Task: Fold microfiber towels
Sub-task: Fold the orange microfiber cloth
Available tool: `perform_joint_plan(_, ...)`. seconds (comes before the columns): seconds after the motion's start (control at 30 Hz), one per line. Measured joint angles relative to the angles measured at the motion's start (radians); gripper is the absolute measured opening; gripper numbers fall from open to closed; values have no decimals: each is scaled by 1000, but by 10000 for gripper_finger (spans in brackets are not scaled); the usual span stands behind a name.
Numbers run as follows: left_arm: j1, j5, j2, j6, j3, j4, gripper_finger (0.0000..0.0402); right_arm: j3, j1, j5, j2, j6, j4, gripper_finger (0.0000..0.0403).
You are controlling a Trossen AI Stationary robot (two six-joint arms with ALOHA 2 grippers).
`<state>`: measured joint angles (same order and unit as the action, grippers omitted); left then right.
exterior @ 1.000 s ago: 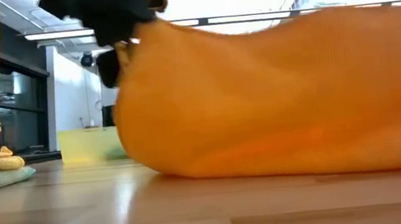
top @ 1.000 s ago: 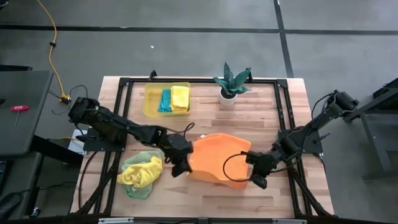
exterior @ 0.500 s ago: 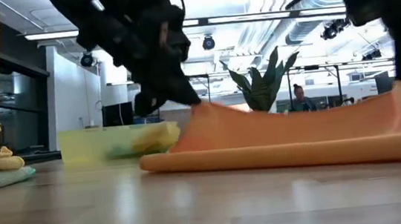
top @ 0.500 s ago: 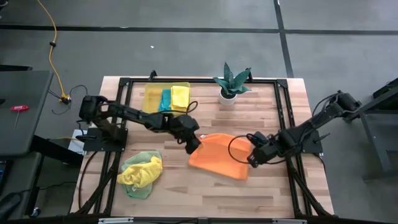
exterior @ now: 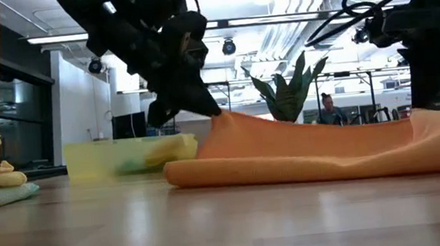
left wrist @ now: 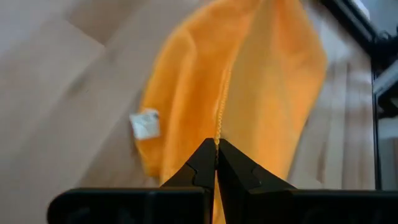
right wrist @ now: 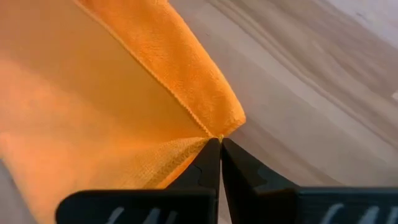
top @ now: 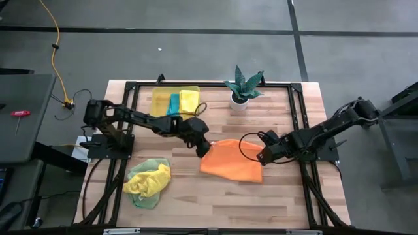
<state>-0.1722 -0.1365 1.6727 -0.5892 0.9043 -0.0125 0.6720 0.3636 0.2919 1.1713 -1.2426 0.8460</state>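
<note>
An orange microfiber towel point(top: 232, 163) lies folded over on the table's middle, its fold toward the near edge. My left gripper point(top: 205, 149) is shut on its far left corner and my right gripper point(top: 262, 156) is shut on its far right corner. In the low view the left gripper point(exterior: 212, 112) keeps its corner raised, and so does the right gripper point(exterior: 425, 106). A crumpled yellow towel point(top: 149, 179) rests on a light green towel point(top: 145, 196) at the near left. Teal and yellow towels lie in the yellow bin point(top: 158, 106). My left gripper pinches the towel's hemmed corner point(left wrist: 218, 127) between its two fingertips, slanting down from the table's left. That corner is held a little above the table; the cloth slopes down from it to the wood. My right gripper pinches the towel's corner point(right wrist: 217, 132) at its fingertips, coming steeply from above. The cloth there is held up off the layer beneath.
A potted plant point(top: 243, 87) stands at the far edge, right of the yellow bin. A black frame point(top: 212, 85) runs round the table's sides. Bare wood lies near of the orange towel. A white tag point(left wrist: 145, 124) shows on the towel.
Both grippers have gone toward the table's far edge and down, staying shut. The orange towel, which hung lifted near the front, has been brought over on itself: the held edge moved to the far side and is still raised above the table.
</note>
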Motion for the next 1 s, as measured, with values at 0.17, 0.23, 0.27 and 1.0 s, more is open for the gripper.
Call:
perform_joint_plan(0.17,-21,47,-31,22,1,74,0,0,-4,41,0,33,1,0)
perform_joint_plan(0.23,-24,78,-36,33,1,115,0,0,-5,51,0,38,12,0)
perform_joint_plan(0.27,-24,82,-36,42,1,129,0,0,-6,56,0,35,18,0)
perform_joint_plan(1.0,-15,174,-35,133,1,110,0,0,-6,11,0,-40,98,0)
